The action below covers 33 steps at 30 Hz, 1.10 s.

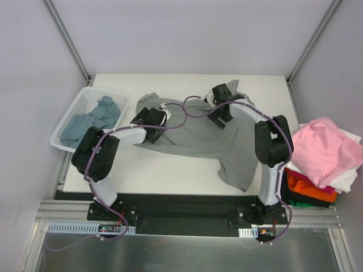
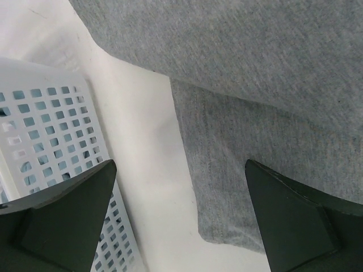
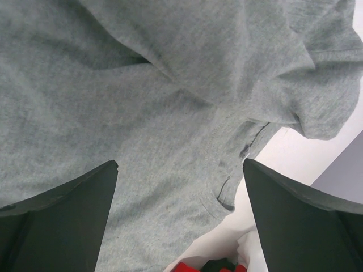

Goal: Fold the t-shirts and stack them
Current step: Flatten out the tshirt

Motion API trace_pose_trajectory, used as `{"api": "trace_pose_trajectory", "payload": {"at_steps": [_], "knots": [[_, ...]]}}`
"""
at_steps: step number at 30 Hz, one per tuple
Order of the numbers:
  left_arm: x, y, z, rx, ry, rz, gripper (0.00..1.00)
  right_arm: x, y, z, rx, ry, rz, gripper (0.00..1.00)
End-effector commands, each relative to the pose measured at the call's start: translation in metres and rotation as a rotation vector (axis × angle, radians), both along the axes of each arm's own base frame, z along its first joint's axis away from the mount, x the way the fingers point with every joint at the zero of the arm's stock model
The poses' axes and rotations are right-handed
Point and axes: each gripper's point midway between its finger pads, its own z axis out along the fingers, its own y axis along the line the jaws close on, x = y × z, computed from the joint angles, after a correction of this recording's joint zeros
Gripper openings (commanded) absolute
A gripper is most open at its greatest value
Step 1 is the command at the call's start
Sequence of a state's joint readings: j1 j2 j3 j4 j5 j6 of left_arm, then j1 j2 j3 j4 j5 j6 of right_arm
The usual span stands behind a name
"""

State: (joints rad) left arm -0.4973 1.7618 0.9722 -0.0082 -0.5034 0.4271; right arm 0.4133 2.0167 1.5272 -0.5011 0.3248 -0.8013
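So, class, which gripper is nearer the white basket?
Left. The left gripper hangs open over the edge of the grey shirt, just beside the basket. The right gripper is over the shirt's other side, well away from it.

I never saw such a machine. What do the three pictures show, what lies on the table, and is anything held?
Two robot arms stand at the near edge of the table. The large picture looks down from above; the other two come from wrist cameras, so the dark wedges are each arm's fingers. A grey t-shirt lies spread on the table. A blue one lies in the basket at the left; pink, white and orange ones are piled at the right. The left gripper and right gripper are open over the grey t-shirt and hold nothing.
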Motion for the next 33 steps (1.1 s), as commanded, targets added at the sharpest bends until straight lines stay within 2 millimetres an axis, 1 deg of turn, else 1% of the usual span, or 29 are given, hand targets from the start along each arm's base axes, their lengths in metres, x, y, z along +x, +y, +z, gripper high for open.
{"api": "trace_pose_trajectory", "payload": {"at_steps": [1,2,4,5,7,8,13,16,17,19,26,33], "knots": [[-0.04,0.01,-0.026,0.027,0.126,0.007,0.99,0.021,-0.014,0.046,0.061,-0.121,-0.049,0.97],[-0.041,0.009,-0.025,0.018,0.124,0.006,0.99,0.024,-0.022,0.047,0.06,-0.124,-0.069,0.97],[-0.046,0.009,-0.027,0.014,0.137,0.005,0.99,0.03,-0.03,0.053,0.06,-0.138,-0.085,0.97],[-0.047,0.009,-0.027,0.011,0.139,0.006,0.99,0.033,-0.04,0.054,0.057,-0.139,-0.104,0.97],[-0.051,0.009,-0.029,0.001,0.152,0.007,0.99,0.037,-0.05,0.058,0.057,-0.145,-0.12,0.97],[-0.051,0.008,-0.028,-0.004,0.151,0.006,0.99,0.037,-0.059,0.058,0.054,-0.142,-0.135,0.97],[-0.065,0.004,-0.031,-0.022,0.194,-0.013,0.99,0.04,-0.078,0.064,0.047,-0.144,-0.162,0.97],[-0.077,0.002,-0.032,-0.022,0.229,-0.029,1.0,0.039,-0.08,0.062,0.05,-0.137,-0.166,0.97],[-0.084,0.004,-0.034,-0.011,0.252,-0.033,0.99,0.039,-0.08,0.06,0.05,-0.133,-0.168,0.97],[-0.09,0.006,-0.033,-0.003,0.262,-0.037,0.99,0.039,-0.079,0.06,0.054,-0.131,-0.167,0.97],[-0.119,0.029,-0.036,0.062,0.319,-0.022,0.99,0.036,-0.076,0.063,0.082,-0.122,-0.168,0.96],[-0.144,0.042,-0.036,0.083,0.38,-0.007,0.99,0.03,-0.072,0.064,0.098,-0.107,-0.164,0.97]]}}
